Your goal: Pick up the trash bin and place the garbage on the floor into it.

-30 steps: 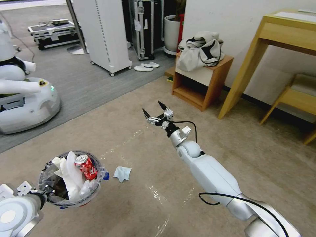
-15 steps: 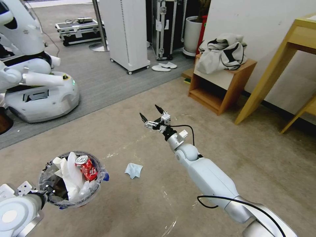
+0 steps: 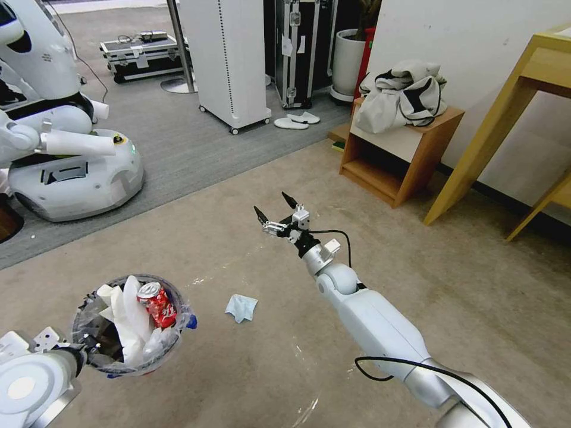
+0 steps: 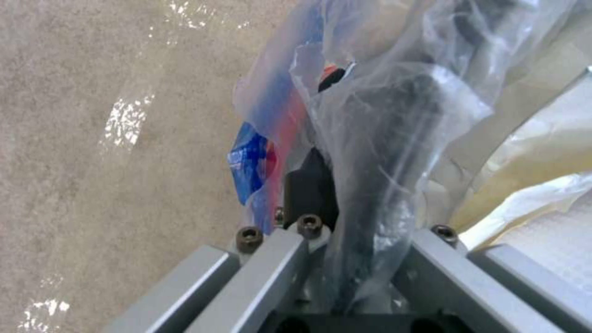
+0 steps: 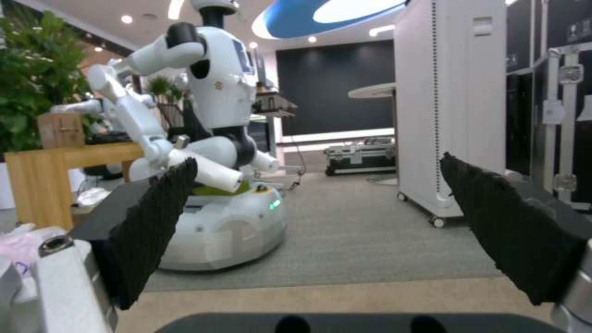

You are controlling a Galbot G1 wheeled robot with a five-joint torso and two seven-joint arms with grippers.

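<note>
Beige floor [image 3: 476, 309] underfoot, grey carpet [image 3: 178, 148] beyond it, another white robot [image 3: 59, 148] parked there.

Right pincer [image 3: 275, 210]: held out ahead at mid-height, jaws wide apart, nothing between them. Its wrist view looks level across the room past both black pads [image 5: 154, 222], not down at the floor. Since half a second ago it has hardly shifted, perhaps a touch farther out; the whole scene swung sideways in the half second before that, so the camera turned, and that swing has now stopped.

Left pincer [image 3: 83, 352]: low at the robot's left, clamped on the near rim of the bin [image 3: 178, 321]. Wrist view shows the liner bag [image 4: 382, 115] and dark rim pinched between the jaws. Bin hangs clear of the floor, same place under the camera as before.

Bin contents: red can [image 3: 156, 302] on top, white papers [image 3: 128, 315] beside it.

Cloth [image 3: 241, 307]: light blue, flat on the floor, just beside the bin and between it and the right arm. It now lies nearer the middle of the view than a second ago, which I put down to the turn, not to the cloth moving.

Judgement: most litter is in; the cloth looks like the piece left in sight. With the turn settled, the open right pincer is well above and beyond it and would have to come down and back.
</note>
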